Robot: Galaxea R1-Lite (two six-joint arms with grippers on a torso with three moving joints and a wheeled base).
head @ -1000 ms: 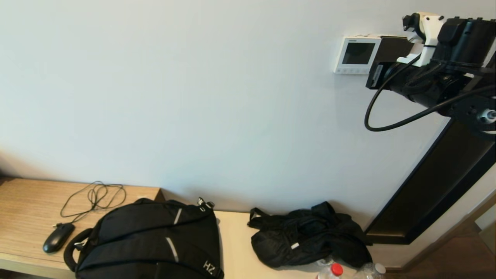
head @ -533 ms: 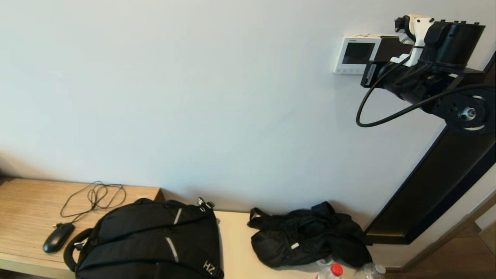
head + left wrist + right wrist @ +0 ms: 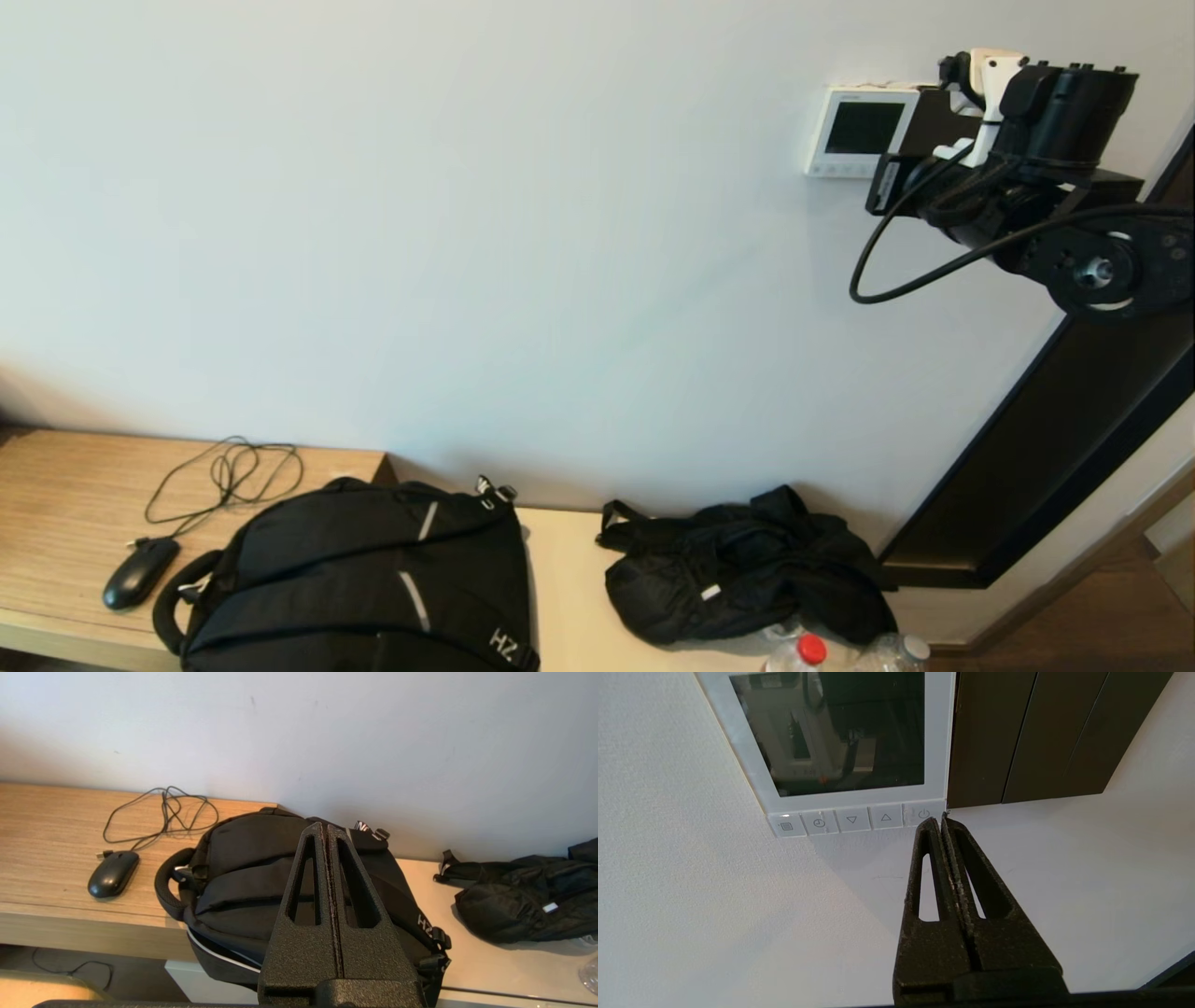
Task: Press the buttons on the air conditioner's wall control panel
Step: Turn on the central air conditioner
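The white wall control panel with a dark screen hangs high on the wall at the right. In the right wrist view the panel shows a row of several buttons along its lower edge; the power button is the one nearest the dark plate. My right gripper is shut, its tips at the panel's lower corner just under the power button; in the head view the right arm reaches up beside the panel. My left gripper is shut and empty, parked low above the black backpack.
A dark brown plate sits on the wall right of the panel. Below, a wooden bench holds a mouse with its cable, a cream surface beside it holds a black bag and two bottles, and the backpack lies across both.
My right arm has moved left and nearer the wall, bringing the shut gripper up to the panel's lower right corner. The left arm has not moved.
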